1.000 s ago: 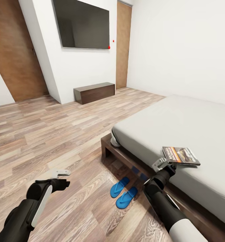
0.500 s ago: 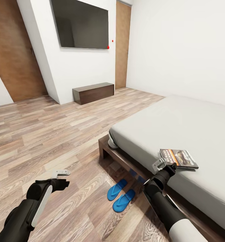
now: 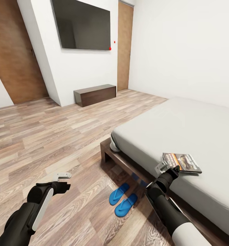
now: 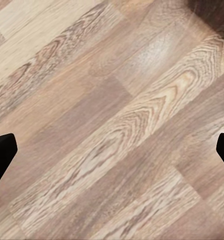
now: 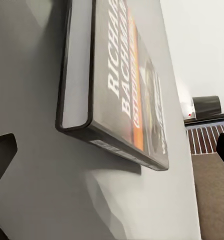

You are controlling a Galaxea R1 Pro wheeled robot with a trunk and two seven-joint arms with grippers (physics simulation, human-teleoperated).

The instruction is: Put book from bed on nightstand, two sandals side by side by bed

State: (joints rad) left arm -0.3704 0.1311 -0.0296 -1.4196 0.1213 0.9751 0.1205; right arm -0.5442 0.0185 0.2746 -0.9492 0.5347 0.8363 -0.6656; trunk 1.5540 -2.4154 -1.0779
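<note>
The book (image 3: 182,162), dark with an orange band, lies flat near the near edge of the bed's pale-grey mattress (image 3: 189,130). My right gripper (image 3: 165,167) is open at the mattress edge, just short of the book. In the right wrist view the book (image 5: 122,85) lies close ahead, spine toward me, with the open right gripper (image 5: 113,152) apart from it. Two blue sandals (image 3: 118,193) (image 3: 126,205) lie side by side on the floor beside the bed frame (image 3: 118,158). My left gripper (image 3: 64,180) hangs open over bare wood floor (image 4: 112,100).
A long dark bench (image 3: 95,94) stands against the far wall under a dark wall screen (image 3: 82,25). Wooden doors (image 3: 15,51) (image 3: 124,44) flank that wall. Open plank floor (image 3: 42,136) stretches left of the bed.
The whole view has shifted slightly left, so the camera moved. The book now sits a little nearer my right gripper. Both arms keep their pose.
</note>
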